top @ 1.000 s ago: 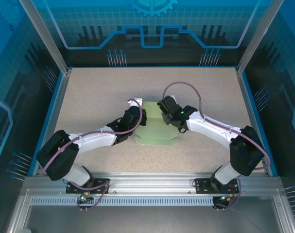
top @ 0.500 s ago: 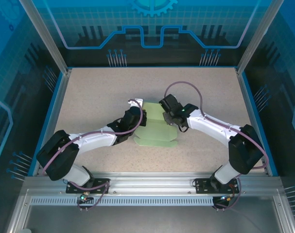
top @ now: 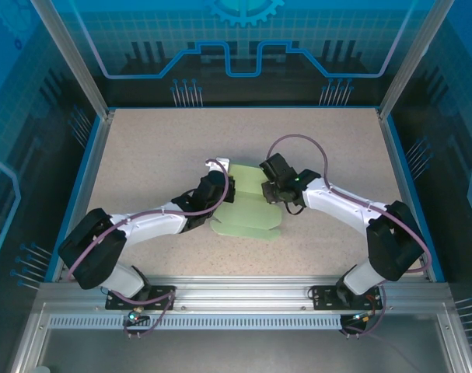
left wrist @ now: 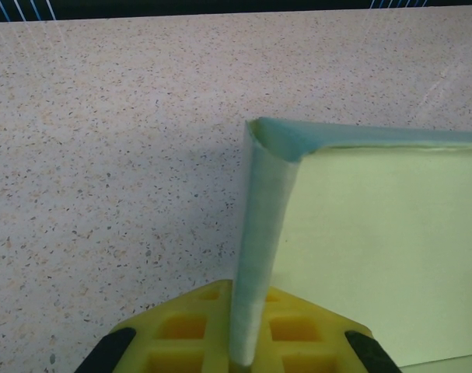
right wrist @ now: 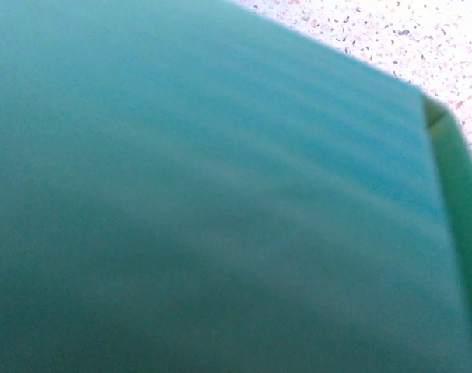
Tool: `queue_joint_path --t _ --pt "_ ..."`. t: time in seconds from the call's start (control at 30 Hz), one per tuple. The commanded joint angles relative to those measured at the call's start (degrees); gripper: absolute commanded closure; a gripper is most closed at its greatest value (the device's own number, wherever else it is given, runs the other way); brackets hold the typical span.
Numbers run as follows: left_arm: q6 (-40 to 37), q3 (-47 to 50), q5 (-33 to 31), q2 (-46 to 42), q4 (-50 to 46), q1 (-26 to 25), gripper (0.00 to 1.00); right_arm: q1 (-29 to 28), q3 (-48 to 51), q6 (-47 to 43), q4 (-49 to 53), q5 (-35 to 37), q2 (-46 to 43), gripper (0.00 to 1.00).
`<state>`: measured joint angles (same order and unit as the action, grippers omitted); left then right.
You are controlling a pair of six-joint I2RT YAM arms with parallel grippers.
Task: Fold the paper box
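Nearest, left of mid-bench: left jaws, clenched on an upright side flap of the paper box, thin card edge-on between yellow pads. Centre: box body held above the speckled surface between both arms, partly folded, pale mint. Just beyond, right: right jaws at the box's far right corner, whether released or clenched impossible to tell, green card blurred close. Handling, judged: light, thin, springy at creases, easily dented. Best hold: flap edges beside a crease.

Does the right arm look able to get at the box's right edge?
Probably yes: the right arm reaches the paper box at its right edge with nothing between. The left fingers pinch the opposite flap.
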<state>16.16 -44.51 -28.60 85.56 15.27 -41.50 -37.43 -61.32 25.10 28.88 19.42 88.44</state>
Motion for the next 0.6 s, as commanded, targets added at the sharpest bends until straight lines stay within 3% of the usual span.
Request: queue_joint_path --t 0.0,0.57 --pt "0.1 -0.62 -0.36 -0.63 1.25 0.01 0.99 0.79 -0.79 -0.48 3.59 4.86 -0.08 0.77" --pt "0.19 -0.64 -0.4 0.31 1.3 -0.04 0.99 -1.68 -6.45 1.06 13.21 21.03 7.52 0.78"
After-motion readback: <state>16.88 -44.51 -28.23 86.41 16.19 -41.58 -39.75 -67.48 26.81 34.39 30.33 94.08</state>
